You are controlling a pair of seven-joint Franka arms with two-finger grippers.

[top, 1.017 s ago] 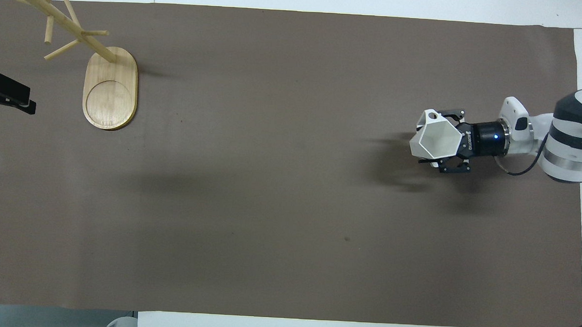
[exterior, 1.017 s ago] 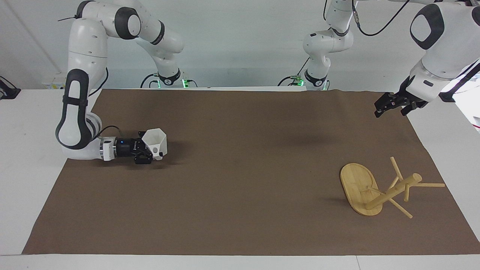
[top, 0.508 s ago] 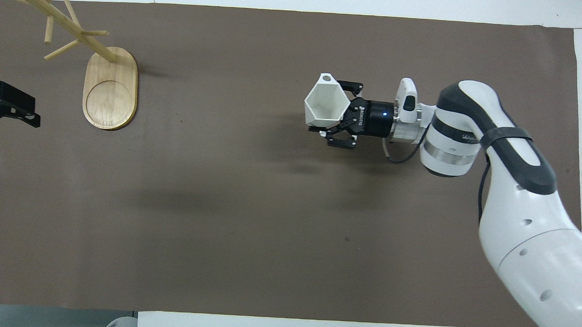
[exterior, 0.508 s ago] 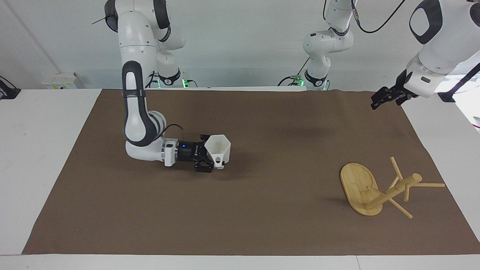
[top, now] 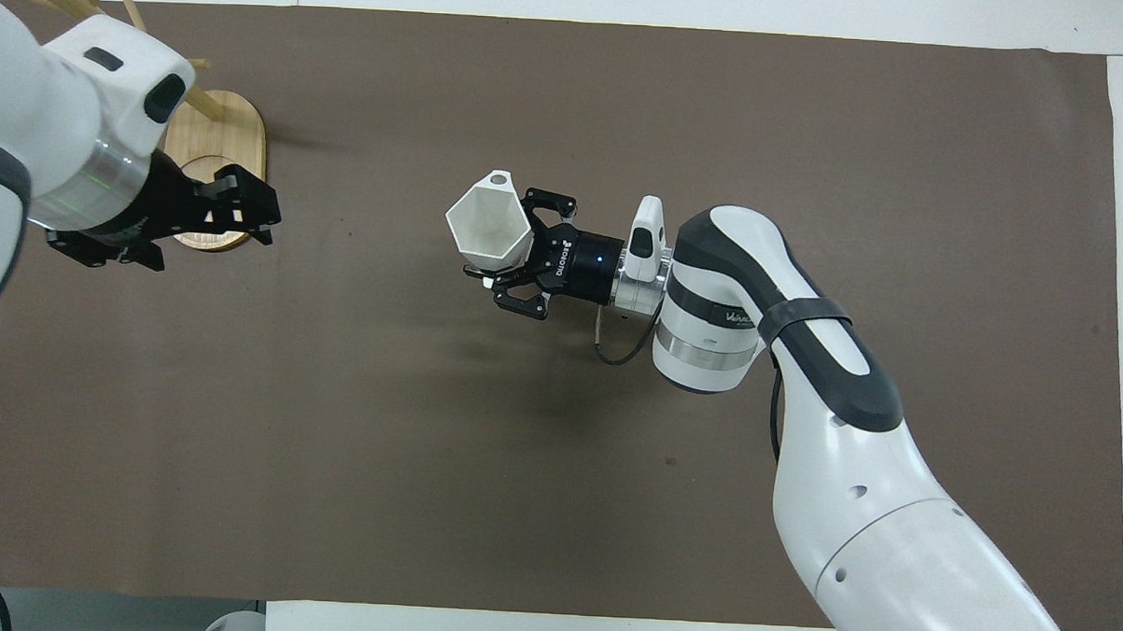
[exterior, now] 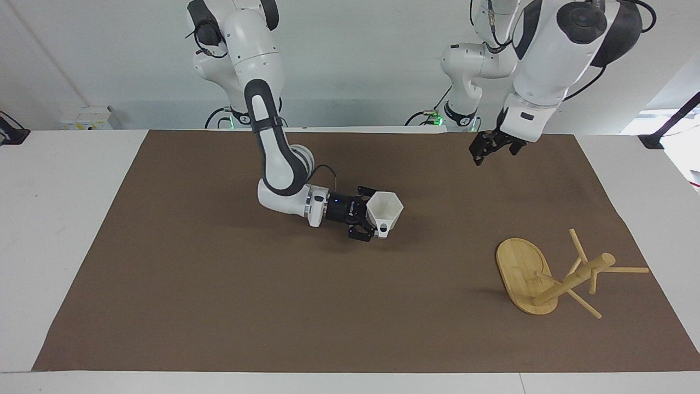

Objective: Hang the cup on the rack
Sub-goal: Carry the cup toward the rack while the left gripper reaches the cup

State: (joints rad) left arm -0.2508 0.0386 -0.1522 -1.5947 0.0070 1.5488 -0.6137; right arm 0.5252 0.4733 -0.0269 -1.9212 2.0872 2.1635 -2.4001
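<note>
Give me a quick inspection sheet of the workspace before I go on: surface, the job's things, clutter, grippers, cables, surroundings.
Surface: brown mat over a white table, flat.
Cup: white, held above the middle of the mat, mouth up.
Rack: bamboo, standing on its oval base toward the left arm's end of the table, no cup on it.
Clutter: nothing seen.
Right gripper: shut on the cup, reaching in level.
Left gripper: open, empty, raised over the mat, nothing touching it.
Cables: one loops at the right arm's wrist, off the mat.
Surroundings: white wall, arm bases at the table's edge.
</note>
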